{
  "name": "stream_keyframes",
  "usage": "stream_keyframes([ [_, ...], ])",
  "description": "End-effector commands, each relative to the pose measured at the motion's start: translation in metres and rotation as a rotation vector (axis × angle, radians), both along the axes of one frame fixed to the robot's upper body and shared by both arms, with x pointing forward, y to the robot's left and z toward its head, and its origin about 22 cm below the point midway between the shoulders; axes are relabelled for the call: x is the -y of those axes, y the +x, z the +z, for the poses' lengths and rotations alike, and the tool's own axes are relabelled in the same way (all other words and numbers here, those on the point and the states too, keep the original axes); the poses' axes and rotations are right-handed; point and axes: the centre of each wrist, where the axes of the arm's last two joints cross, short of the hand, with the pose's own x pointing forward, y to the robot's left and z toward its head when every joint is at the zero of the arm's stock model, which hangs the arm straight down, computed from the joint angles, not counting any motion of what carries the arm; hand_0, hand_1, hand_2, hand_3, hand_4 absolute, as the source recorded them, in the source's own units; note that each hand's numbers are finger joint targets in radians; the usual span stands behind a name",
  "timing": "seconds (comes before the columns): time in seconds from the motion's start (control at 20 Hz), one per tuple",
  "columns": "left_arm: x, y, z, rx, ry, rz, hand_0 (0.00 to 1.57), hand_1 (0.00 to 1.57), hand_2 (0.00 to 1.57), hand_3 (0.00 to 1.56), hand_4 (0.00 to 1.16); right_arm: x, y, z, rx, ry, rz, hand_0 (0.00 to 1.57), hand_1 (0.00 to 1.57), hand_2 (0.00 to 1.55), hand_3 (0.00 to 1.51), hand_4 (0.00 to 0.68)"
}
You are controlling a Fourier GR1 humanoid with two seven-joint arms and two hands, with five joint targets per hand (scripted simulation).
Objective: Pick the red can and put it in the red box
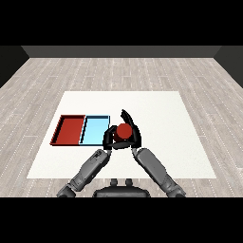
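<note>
The red can [124, 130] stands upright just right of the light blue tray, near the table's middle. My right hand [137, 135] wraps round its right and far side, fingers stretched out past it, leaving the top uncovered. My left hand [109, 137] presses against the can's left side, with fingers curled round it, and overlaps the blue tray's right edge. The can's lower part is hidden by both hands. At the left of the table lies the red tray [69, 129], holding nothing.
The light blue tray [95, 128] lies against the red tray's right side, between it and the can. The white table [166, 118] stretches to the right and far side; a wooden floor surrounds it.
</note>
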Motion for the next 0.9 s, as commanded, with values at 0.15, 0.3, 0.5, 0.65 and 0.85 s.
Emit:
stream_keyframes([
  [0.15, -0.003, 0.017, 0.007, 0.010, 0.004, 0.036, 1.57, 1.57, 1.57, 1.47, 1.13, 0.029, 0.005, -0.010, -0.023, 0.042, 0.009, 0.00, 0.00, 0.00, 0.00, 0.000],
  [0.3, -0.016, 0.013, 0.000, 0.011, 0.005, 0.036, 1.57, 1.57, 1.57, 1.45, 1.13, 0.034, -0.007, 0.005, -0.003, 0.063, -0.005, 0.00, 0.00, 0.00, 0.00, 0.000],
  [0.5, -0.038, 0.007, 0.005, 0.027, 0.021, 0.055, 1.57, 1.57, 1.56, 1.47, 1.13, 0.070, -0.024, 0.019, 0.042, 0.075, -0.032, 0.00, 0.00, 0.00, 0.00, 0.000],
  [0.65, -0.036, 0.019, 0.017, 0.041, 0.041, 0.107, 1.57, 1.57, 1.57, 1.47, 1.13, 0.087, -0.031, 0.017, 0.021, 0.118, -0.037, 0.00, 0.00, 0.00, 0.00, 0.000],
  [0.85, -0.078, 0.024, 0.023, 0.059, 0.050, 0.169, 1.57, 1.57, 1.57, 1.48, 1.13, 0.119, -0.035, 0.016, 0.046, 0.089, -0.083, 0.00, 0.00, 0.00, 0.00, 0.000],
])
